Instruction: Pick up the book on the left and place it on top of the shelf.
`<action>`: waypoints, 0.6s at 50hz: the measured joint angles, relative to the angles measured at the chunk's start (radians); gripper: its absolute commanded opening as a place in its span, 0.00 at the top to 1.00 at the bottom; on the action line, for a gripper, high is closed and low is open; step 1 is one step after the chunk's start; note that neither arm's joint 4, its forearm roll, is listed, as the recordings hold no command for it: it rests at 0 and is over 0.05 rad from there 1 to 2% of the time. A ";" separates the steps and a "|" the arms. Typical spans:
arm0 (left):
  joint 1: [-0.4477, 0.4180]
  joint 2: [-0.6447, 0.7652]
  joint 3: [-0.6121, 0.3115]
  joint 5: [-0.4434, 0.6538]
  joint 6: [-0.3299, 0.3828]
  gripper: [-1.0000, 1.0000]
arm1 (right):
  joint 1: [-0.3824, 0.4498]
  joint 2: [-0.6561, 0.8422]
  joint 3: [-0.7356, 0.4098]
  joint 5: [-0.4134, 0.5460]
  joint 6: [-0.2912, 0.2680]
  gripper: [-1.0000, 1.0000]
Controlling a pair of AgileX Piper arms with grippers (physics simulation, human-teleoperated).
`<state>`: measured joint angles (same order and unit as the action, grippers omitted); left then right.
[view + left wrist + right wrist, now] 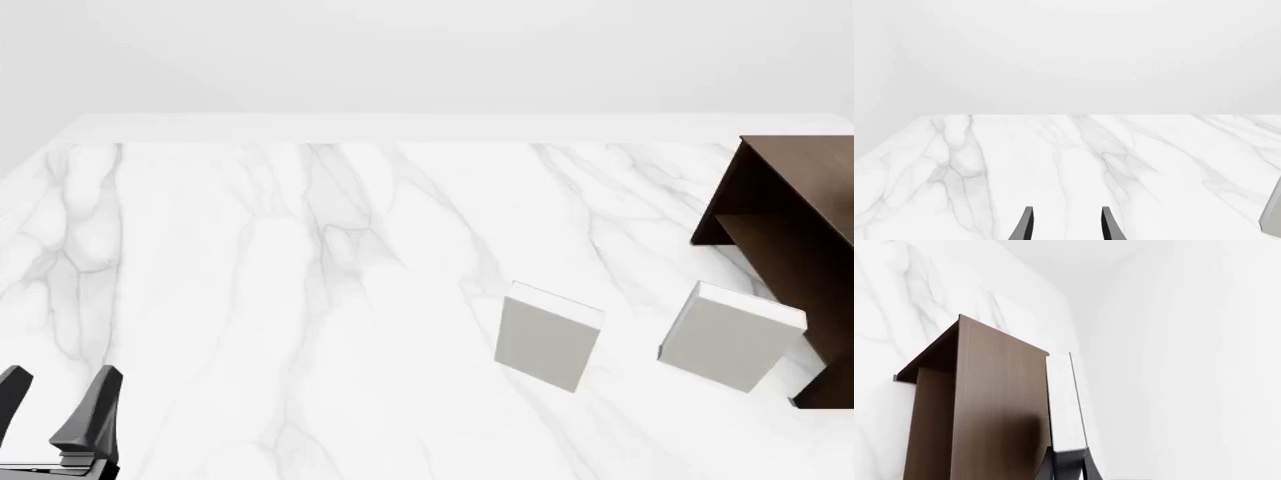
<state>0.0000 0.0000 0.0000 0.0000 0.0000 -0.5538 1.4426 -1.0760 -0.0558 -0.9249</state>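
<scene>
A simulated white marble table (267, 260) is seen from the front. At 3 o'clock, cut off by the frame edge, stands the dark brown shelf (787, 230). 2 grey-covered books stand upright between 4 and 5 o'clock, one (547, 335) near the middle and the other (731, 337) just beside the shelf.

The left gripper (56, 400) sits low at 8 o'clock with its fingers apart and nothing between them. It is well away from everything, probably parked to keep clear.

The right arm is outside the front view. Its wrist camera shows the right gripper (1067, 466) clamped on the dark end of the book (1066, 400). The book's white page edges extend away along the shelf's flat brown face. It appears held against that face for placing, though whether the 2 touch cannot be told.
</scene>
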 measured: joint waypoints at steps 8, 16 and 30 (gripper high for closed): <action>0.000 0.000 0.000 0.000 0.000 0.00 | 0.005 0.024 0.003 -0.022 0.004 1.00; 0.000 0.000 0.000 0.000 0.000 0.00 | 0.009 0.035 0.006 -0.048 0.006 1.00; 0.000 0.000 0.000 0.000 0.000 0.00 | 0.014 0.063 0.018 -0.058 0.040 0.00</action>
<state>0.0000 0.0000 0.0000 0.0000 0.0000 -0.5402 1.5055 -1.0585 -0.1142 -0.8849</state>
